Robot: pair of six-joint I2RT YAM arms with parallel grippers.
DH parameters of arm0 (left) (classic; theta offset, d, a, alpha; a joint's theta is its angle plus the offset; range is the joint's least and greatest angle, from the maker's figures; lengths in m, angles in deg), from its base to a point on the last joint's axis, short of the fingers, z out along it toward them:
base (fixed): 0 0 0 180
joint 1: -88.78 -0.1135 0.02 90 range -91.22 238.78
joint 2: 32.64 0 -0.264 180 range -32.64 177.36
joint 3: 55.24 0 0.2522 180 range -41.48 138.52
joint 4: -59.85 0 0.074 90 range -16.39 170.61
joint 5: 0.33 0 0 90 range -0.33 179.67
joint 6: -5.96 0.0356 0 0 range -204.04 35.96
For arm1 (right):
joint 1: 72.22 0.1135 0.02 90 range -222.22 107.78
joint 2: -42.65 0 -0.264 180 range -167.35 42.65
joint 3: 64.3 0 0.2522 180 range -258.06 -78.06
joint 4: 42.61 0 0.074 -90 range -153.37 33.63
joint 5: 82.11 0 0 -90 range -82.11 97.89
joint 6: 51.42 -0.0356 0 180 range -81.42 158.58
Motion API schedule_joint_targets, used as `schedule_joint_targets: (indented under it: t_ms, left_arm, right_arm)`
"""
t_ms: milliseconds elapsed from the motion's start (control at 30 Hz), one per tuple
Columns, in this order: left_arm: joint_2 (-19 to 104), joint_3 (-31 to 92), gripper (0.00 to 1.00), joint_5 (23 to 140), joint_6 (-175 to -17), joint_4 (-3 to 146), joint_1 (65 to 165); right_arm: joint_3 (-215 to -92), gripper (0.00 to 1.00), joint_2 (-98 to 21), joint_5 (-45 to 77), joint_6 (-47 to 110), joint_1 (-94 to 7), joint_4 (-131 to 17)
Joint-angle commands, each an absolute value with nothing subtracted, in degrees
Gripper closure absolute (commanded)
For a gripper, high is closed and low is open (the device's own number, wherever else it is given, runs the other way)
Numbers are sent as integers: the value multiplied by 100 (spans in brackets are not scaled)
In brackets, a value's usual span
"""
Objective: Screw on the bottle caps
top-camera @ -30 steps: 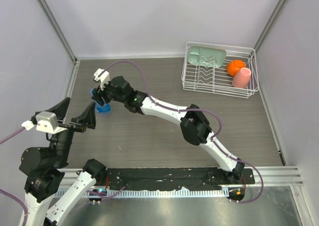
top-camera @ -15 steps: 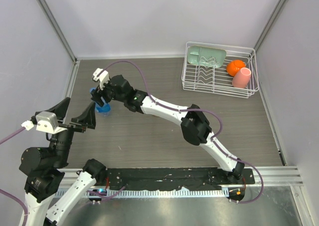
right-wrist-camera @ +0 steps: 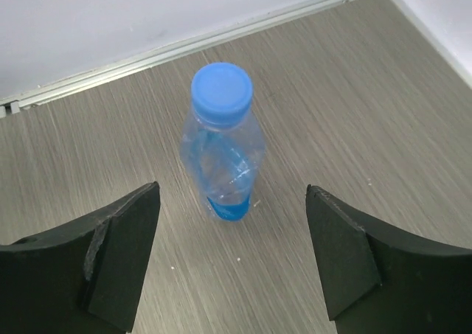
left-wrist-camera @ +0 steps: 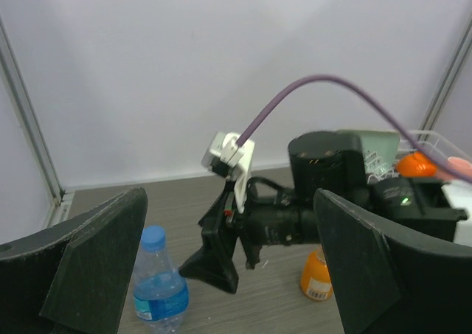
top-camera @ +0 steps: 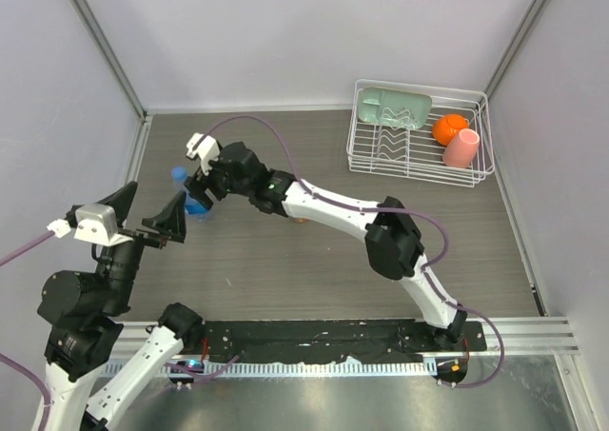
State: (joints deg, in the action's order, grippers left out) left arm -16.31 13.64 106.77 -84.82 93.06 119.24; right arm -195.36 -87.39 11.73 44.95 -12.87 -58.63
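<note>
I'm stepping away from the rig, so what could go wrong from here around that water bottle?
The capped water bottle stands free just ahead of the open right claw; a glancing finger could tip it. The open left claw is close, so the claws may collide. The orange bottle sits near the right arm, which could knock it.

Clear bottle (right-wrist-camera: 222, 153) seen faintly blue-tinted; cap (right-wrist-camera: 221, 91) bright blue, label (right-wrist-camera: 230, 206) deeper blue. Squat bottle (left-wrist-camera: 318, 273) orange (pale patch noted low on side). Table (top-camera: 285, 269) grey-brown, fine wood grain. Rack (top-camera: 419, 176) white wire; ball (top-camera: 449, 127) orange; cup (top-camera: 461, 148) pink. Cable (left-wrist-camera: 324, 79) purple.
</note>
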Motion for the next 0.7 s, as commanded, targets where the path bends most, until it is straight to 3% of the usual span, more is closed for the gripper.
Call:
schedule_joint_targets:
  t_ms: [0,167,400,433,500,533,633,667]
  left_arm:
    - [-1130,1776,0,10505,-8246,9698,11928]
    - [-682,1829,0,10121,-8044,9918,11928]
    - [363,1943,3,8612,-7860,10341,11928]
    - [513,1943,3,8407,-7789,10210,11928]
    - [996,2127,4,8046,-7762,10121,11936]
    - [1668,2302,8,7835,-7780,10226,11945]
    - [2812,3083,9,7876,-7596,10410,12164]
    - [3131,3286,9,8086,-7465,10576,12478]
  right_arm:
    - [-19101,16,-7479,1053,4517,-1412,-5602]
    - [-18102,15,-6512,807,4325,-1667,-5866]
    - [-15833,31,-4140,-1448,3437,-2221,-5883]
    - [-15648,41,-3928,-2409,3366,-2221,-5979]
    - [-15322,47,-3400,-3040,3217,-2256,-6399]
    - [-15242,55,-3225,-3400,2912,-2274,-6532]
    - [-14830,63,-2609,-3877,2253,-2493,-7007]
    - [-14776,73,-2347,-3982,2084,-2554,-7139]
